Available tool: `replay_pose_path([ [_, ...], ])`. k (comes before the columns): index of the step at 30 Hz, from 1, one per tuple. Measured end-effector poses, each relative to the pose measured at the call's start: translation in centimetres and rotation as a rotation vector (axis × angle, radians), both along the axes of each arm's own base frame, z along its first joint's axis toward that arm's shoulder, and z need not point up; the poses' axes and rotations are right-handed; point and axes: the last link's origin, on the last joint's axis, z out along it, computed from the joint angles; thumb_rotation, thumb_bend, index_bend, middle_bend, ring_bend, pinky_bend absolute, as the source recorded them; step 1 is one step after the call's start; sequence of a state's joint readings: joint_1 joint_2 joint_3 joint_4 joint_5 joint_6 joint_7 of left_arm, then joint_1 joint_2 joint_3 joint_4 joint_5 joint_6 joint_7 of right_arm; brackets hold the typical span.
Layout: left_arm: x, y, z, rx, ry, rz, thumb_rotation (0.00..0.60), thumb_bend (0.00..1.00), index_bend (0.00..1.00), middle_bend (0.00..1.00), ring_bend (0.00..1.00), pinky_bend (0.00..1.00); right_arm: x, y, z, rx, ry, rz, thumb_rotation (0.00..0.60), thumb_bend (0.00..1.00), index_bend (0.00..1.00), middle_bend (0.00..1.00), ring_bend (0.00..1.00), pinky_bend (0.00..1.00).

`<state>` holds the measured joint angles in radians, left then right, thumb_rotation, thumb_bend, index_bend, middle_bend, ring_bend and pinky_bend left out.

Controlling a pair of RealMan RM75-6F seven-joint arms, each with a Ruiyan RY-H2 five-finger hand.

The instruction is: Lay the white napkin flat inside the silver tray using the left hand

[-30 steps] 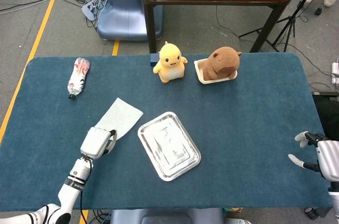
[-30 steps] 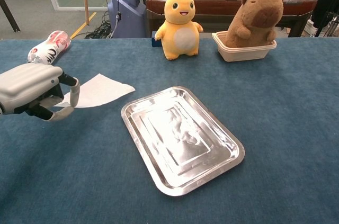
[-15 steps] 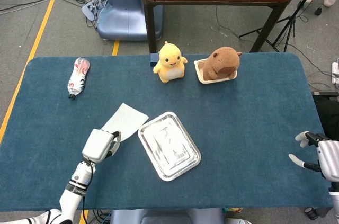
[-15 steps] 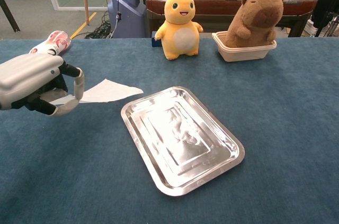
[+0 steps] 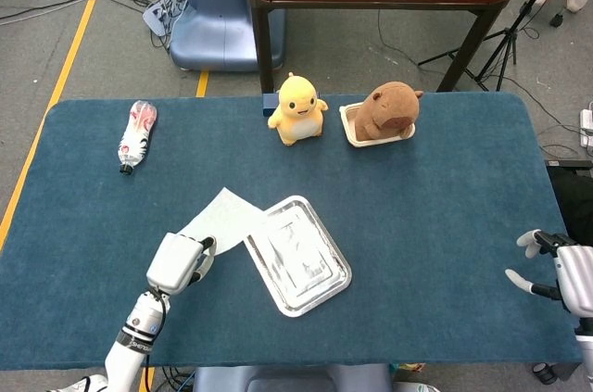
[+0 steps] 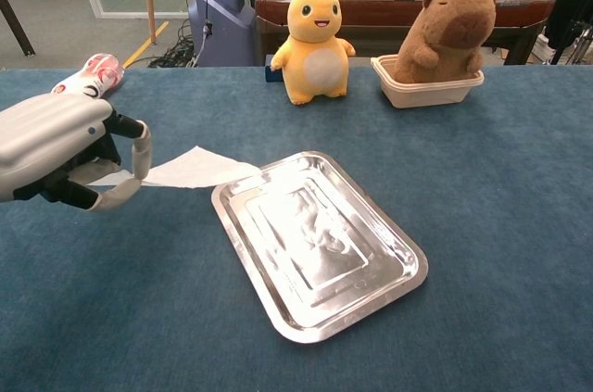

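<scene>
Left hand (image 6: 65,156) grips the white napkin (image 6: 199,170) at its near corner, the far corner reaching the silver tray (image 6: 371,304).

Only the head view catches the right hand (image 5: 556,267), at the table's right edge, fingers apart and holding nothing; the chest view alone shows the napkin lifted off the blue cloth. Half a second ago the napkin's tip sat short of the tray; now it overlaps the upper-left rim. The sheet is thin, white and pulled out flat toward the tray.
</scene>
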<state>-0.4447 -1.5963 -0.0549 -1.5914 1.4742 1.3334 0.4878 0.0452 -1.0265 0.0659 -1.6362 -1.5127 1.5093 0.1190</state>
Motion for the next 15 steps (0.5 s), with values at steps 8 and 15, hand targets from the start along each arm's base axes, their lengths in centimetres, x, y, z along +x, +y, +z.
replay_pose_path([
  [8,1.1,-1.4,-0.6,0.02,0.029,0.007,0.6,0.47,0.71,1.0,1.0,1.0,-0.2,0.0,0.3,-0.01,-0.004,-0.006,0.6,0.01,0.47,0.58,0.5,0.7],
  [15,1.8,-2.5,-0.9,0.015,0.025,-0.013,0.6,0.47,0.72,1.0,1.0,1.0,-0.3,0.0,0.7,-0.024,-0.01,-0.009,0.6,0.01,0.47,0.58,0.5,0.7],
])
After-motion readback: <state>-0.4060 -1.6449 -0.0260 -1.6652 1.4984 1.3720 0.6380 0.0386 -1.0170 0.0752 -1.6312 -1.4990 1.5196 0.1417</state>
